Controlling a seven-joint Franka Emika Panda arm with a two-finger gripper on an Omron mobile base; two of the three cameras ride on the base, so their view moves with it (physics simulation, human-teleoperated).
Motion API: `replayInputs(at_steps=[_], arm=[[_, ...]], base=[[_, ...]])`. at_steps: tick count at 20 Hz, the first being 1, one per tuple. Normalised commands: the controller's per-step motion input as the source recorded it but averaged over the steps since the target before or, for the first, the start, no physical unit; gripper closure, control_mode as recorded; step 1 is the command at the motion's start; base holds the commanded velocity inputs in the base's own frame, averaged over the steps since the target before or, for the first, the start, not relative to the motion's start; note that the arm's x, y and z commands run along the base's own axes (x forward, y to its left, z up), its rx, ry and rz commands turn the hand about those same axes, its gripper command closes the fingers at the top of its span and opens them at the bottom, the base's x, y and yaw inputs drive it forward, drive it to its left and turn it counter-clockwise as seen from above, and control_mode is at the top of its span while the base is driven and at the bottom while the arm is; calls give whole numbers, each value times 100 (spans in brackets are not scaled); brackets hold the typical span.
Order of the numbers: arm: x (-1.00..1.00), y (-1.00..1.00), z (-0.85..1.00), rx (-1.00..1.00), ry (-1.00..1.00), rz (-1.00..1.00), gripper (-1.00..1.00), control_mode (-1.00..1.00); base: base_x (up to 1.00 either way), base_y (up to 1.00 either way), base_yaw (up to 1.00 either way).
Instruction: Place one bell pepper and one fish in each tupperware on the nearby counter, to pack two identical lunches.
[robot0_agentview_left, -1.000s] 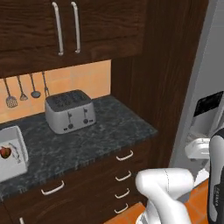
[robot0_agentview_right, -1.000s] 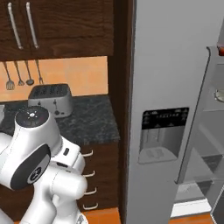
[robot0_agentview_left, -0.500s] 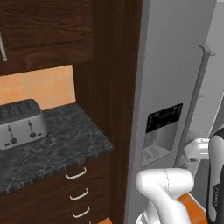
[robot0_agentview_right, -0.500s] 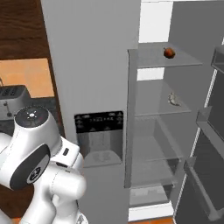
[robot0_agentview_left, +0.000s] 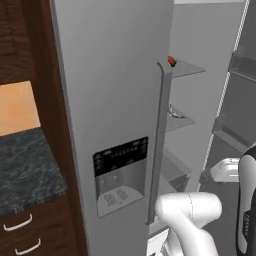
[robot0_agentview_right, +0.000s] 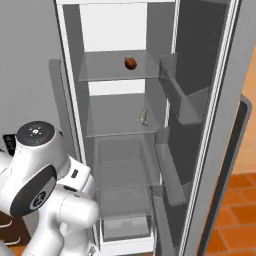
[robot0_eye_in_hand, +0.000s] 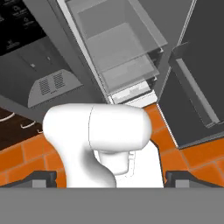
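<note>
The views have swung right since the earlier frames: the toaster is gone and an open fridge is faced. The worktop is cut off left of the fridge. On the top fridge shelf a pepper sits; a blurred fish lies one shelf below. The hand is spread, empty.

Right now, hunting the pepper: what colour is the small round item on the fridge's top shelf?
Reddish-brown; the small round item shows best in the right base view.
</note>
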Motion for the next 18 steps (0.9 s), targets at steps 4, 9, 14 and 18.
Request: replayInputs(at_steps=[4,9,14,18], arm=[[0,0,0,0,0,0,-100,100],[0,0,0,0,0,0,-100,100],[0,0,0,0,0,0,-100,100],[0,0,0,0,0,0,-100,100]], base=[[27,-38,12],[6,0,6],[27,0,29],[19,-6,31]])
